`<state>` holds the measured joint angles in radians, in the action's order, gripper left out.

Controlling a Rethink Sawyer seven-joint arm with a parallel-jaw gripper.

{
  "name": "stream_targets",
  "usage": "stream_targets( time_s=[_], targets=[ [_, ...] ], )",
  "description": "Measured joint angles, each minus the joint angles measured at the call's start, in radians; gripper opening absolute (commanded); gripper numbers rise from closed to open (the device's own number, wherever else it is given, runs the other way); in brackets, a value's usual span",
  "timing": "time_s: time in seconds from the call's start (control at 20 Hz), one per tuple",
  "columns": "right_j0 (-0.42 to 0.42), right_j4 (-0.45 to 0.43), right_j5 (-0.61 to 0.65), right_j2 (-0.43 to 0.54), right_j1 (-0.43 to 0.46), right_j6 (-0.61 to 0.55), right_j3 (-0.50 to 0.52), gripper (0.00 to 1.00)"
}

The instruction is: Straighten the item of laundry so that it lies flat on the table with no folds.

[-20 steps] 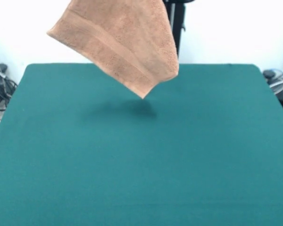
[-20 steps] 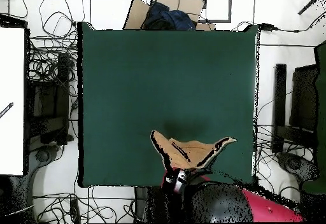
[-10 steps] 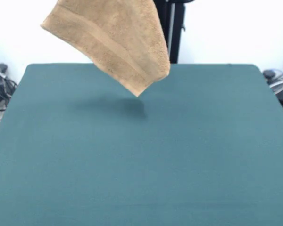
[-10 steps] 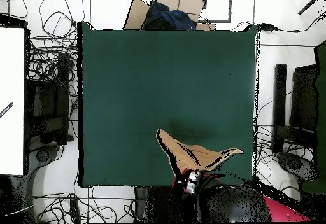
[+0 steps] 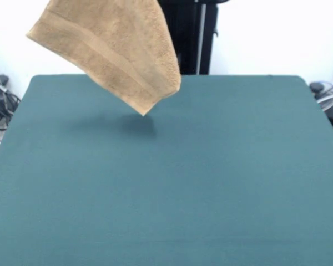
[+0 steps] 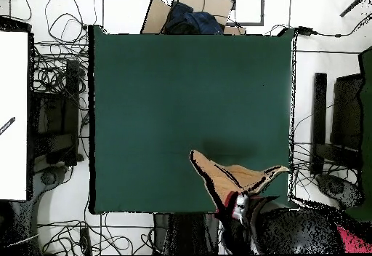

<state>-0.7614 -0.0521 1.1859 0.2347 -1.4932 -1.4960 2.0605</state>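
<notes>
The tan-orange terry hand towel (image 5: pixel 108 52) with its woven border band hangs in the air above the far part of the large dark green felt-topped table (image 5: pixel 183 188), clear of the surface. It is cocked on the diagonal with one corner pointing down, and that corner's shadow falls on the felt just below. From overhead the towel (image 6: pixel 229 174) shows as a narrow draped shape over the table edge nearest the robot, just beside the red and black arm (image 6: pixel 290 231).

The gripper (image 6: pixel 238 208) is at the towel's top in the overhead view, and the towel evidently hangs from it, its fingers closed on the cloth.

The cloth looks soft, light and limp, likely to buckle if dropped. A corner or border edge seems the best hold, letting the low corner touch first and dragging the rest flat.
</notes>
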Motion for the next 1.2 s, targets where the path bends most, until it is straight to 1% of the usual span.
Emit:
stream_targets(
  time_s=[0.2,0.4,0.6,0.8,0.9,1.0,1.2],
  targets=[
    [-0.024,-0.002,-0.013,0.002,0.039,0.056,-0.012,0.0],
    [-0.034,-0.005,-0.034,0.003,0.068,0.08,-0.019,0.0],
    [-0.033,-0.019,-0.059,0.006,0.096,0.086,-0.03,0.0],
    [-0.028,-0.042,-0.11,0.008,0.14,0.086,-0.039,0.0],
    [-0.027,-0.046,-0.127,0.009,0.153,0.086,-0.039,0.0],
    [-0.021,-0.049,-0.169,0.012,0.185,0.086,-0.04,0.0],
    [-0.012,-0.05,-0.2,0.02,0.215,0.086,-0.04,0.0]
  ],
)
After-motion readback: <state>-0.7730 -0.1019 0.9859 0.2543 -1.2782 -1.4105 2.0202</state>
